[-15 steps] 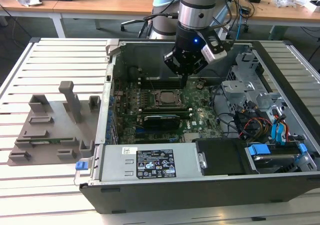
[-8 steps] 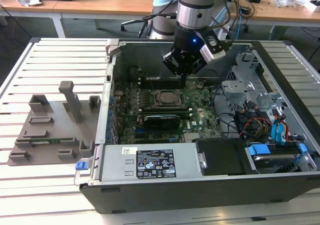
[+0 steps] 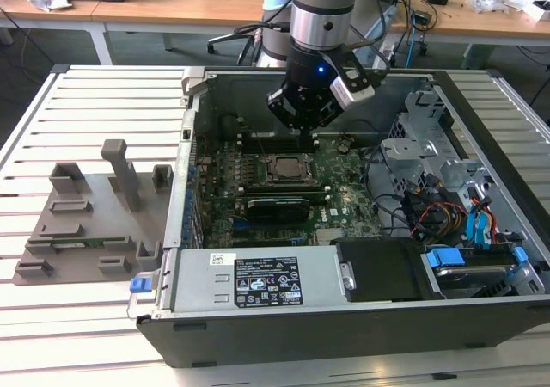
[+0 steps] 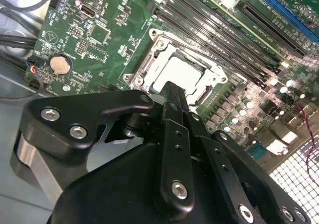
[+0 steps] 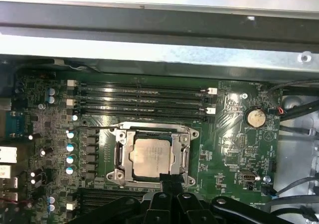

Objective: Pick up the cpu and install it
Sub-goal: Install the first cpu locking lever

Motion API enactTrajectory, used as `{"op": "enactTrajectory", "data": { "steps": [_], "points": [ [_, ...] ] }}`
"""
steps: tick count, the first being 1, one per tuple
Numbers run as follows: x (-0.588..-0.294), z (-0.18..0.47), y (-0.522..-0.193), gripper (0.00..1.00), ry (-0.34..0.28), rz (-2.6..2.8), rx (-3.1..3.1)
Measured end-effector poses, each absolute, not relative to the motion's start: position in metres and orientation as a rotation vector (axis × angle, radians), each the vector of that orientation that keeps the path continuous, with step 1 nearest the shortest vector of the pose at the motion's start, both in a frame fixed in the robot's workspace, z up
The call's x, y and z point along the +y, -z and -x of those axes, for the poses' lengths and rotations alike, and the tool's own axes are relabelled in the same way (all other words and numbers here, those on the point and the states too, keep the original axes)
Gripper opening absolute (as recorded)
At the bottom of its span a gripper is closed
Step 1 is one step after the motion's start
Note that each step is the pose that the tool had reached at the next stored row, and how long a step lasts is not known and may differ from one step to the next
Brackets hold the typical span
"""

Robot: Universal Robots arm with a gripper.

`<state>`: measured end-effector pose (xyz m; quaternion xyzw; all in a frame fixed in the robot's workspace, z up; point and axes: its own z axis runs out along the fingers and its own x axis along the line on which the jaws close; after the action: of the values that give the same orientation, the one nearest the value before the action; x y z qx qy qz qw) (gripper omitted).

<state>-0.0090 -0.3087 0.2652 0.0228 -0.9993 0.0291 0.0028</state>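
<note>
My gripper (image 3: pixel 305 127) hangs inside the open computer case (image 3: pixel 186 138), low over the motherboard (image 3: pixel 345 189). In both wrist views its black tips meet in one narrow point (image 4: pixel 172 90) (image 5: pixel 169 180), pressed together with nothing pinched between them. The cpu (image 3: pixel 284 168) is not in my grasp. It lies flat in the socket frame (image 5: pixel 119 154), its pale metal top showing in both wrist views (image 4: pixel 185 74) (image 5: pixel 153 157), and my closed tip sits just at the frame's edge, beside the chip; I cannot tell whether it touches the frame. The neighbourhood is crowded. A bank of long black memory slots (image 5: pixel 144 99) runs along one side of the socket, a column of small capacitors (image 5: pixel 70 147) stands along another, and a round coin battery (image 5: pixel 255 117) lies further off, near bundled wires at the case wall. In the exterior view a long black card (image 3: pixel 275 205) lies on the board just on the near side of the socket, with the grey power supply (image 3: pixel 258 279) nearer still. A metal drive cage (image 3: pixel 421 138) and tangled cables (image 3: pixel 434 215) fill the exterior view's right. Outside the case, on the slatted table (image 3: pixel 86 103) at the exterior view's left, rests a grey fixture tray (image 3: pixel 86 224).
</note>
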Motion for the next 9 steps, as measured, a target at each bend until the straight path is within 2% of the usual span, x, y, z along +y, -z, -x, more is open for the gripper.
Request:
{"op": "enactTrajectory", "data": {
  "steps": [9],
  "points": [
    [-0.309,0.042,-0.265,0.11,-0.091,-0.072,-3.134]
  ]
}}
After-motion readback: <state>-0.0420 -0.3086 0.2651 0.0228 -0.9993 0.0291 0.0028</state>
